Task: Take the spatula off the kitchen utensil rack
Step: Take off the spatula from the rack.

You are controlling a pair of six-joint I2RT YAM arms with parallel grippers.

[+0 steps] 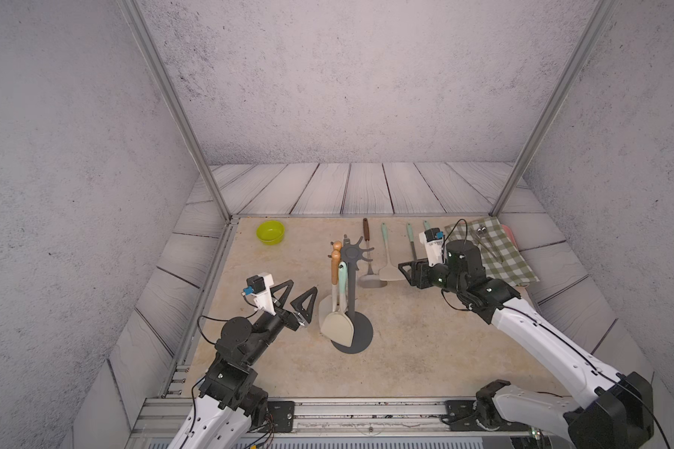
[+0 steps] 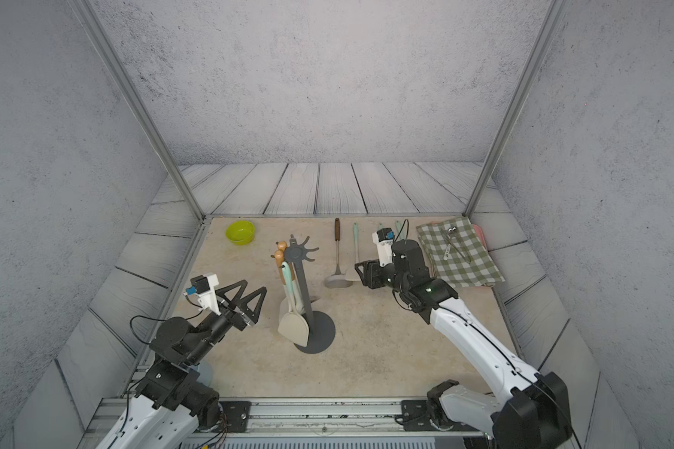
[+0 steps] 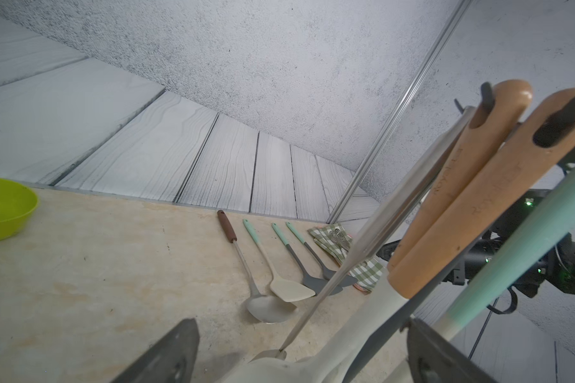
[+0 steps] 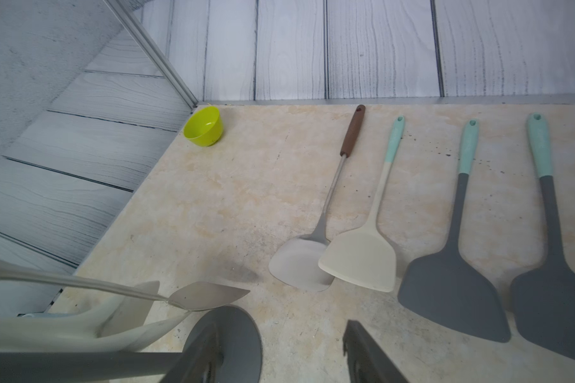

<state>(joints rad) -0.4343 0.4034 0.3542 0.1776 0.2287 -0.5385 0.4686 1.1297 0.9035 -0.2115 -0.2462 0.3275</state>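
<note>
Spatula [image 1: 338, 329], the one with a mint handle and cream blade, hangs on the kitchen utensil rack [image 1: 351, 254]. That dark stand is upright on its round base, carrying a bunch of utensils on its side toward the left gripper [image 1: 303, 285]. The left gripper sits just beside the rack, spread wide and empty. The right gripper [image 1: 404, 273] is near the rack's opposite side, fingers parted around nothing (four more turners [image 4: 359, 262] lie flat on the table past the rack there). Two wood-handled spatulas [image 3: 472, 212] hang touching the mint one, so they would likely swing when it moves.

It looks light, with a stiff shaft, a probably bendy blade, and a smooth, somewhat slippery handle. The best hold is likely across the mint handle [image 3: 528, 238] a little below the rack's top disc. From there it needs lifting until its hanging hole clears the prong (the rack itself looks light enough to tip if dragged sideways).
</note>
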